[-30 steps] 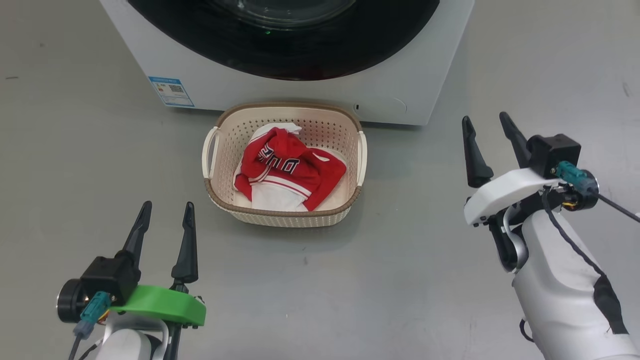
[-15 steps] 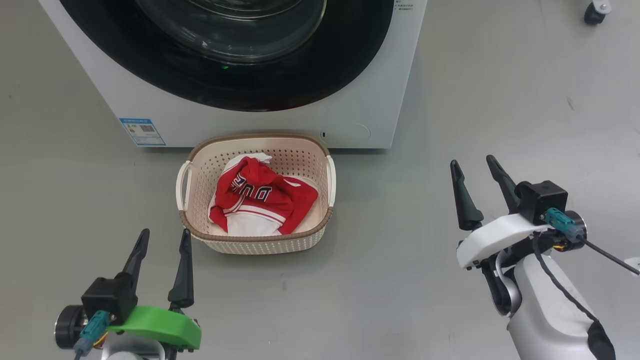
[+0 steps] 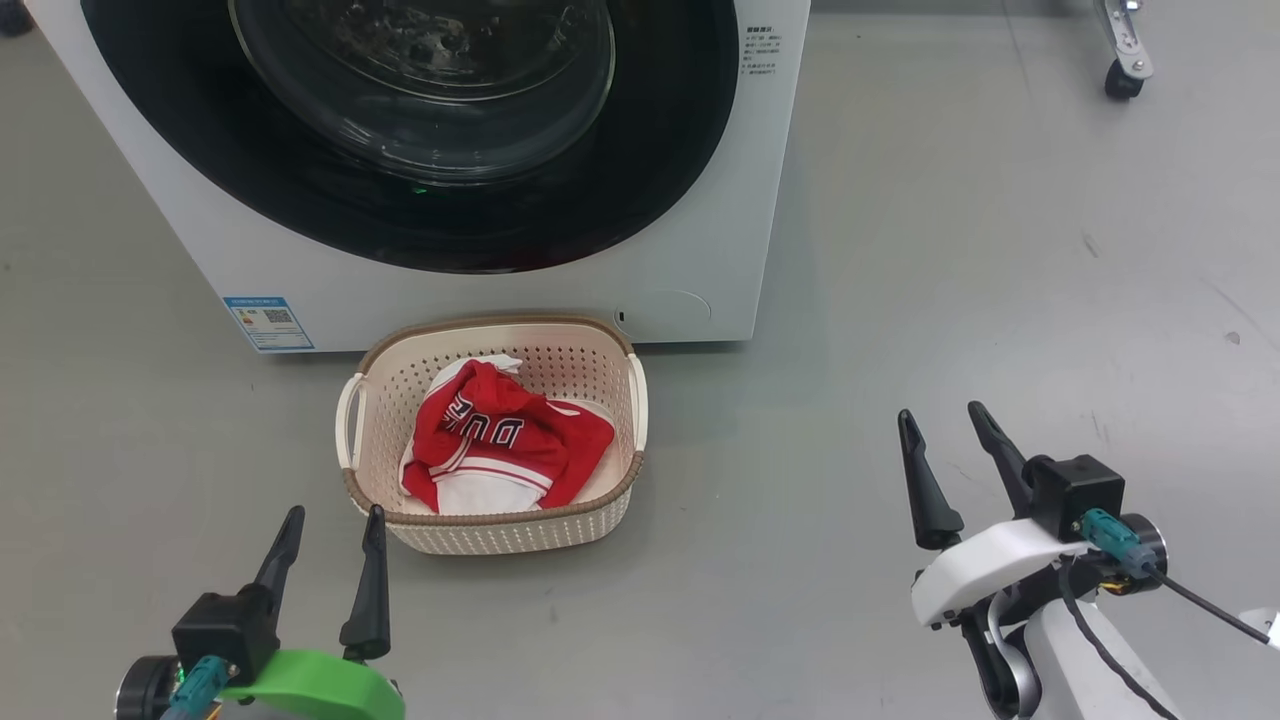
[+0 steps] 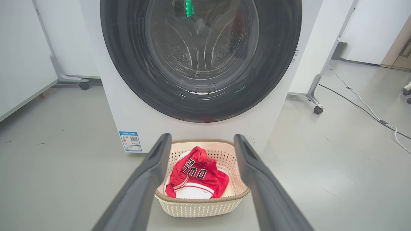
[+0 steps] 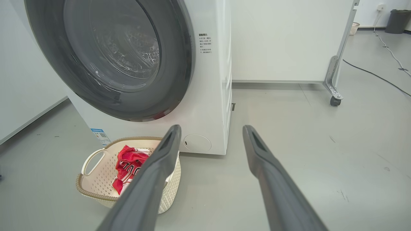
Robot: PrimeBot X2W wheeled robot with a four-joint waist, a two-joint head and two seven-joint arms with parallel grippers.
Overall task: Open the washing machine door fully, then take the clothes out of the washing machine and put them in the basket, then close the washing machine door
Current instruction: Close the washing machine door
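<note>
Grey smooth floor (image 3: 900, 250) lies bare and wide to the right of the big white front-loading washing machine (image 3: 700, 250), out to a small black caster wheel (image 3: 1120, 85) on a metal leg at the far right. The large round washing machine door with its glossy black rim and glass bowl centre (image 3: 420, 110) sits shut, flush against the machine's front. Just before the machine's lower edge stands the small cream perforated basket with a brown woven-look rim (image 3: 480, 328), and the red clothes with white trim and lettering (image 3: 505, 445) lie bunched inside it.

Near the basket's front left corner but apart from it is the left gripper (image 3: 334, 512), fingers pointing toward the machine, spread wide and empty. The right gripper (image 3: 940, 412) hangs well to the basket's right over bare floor, likewise wide and empty.

Against a second ago, the whole head picture has shifted, showing more of the door; both grippers keep the same spread, and the clothes lie as before.
</note>
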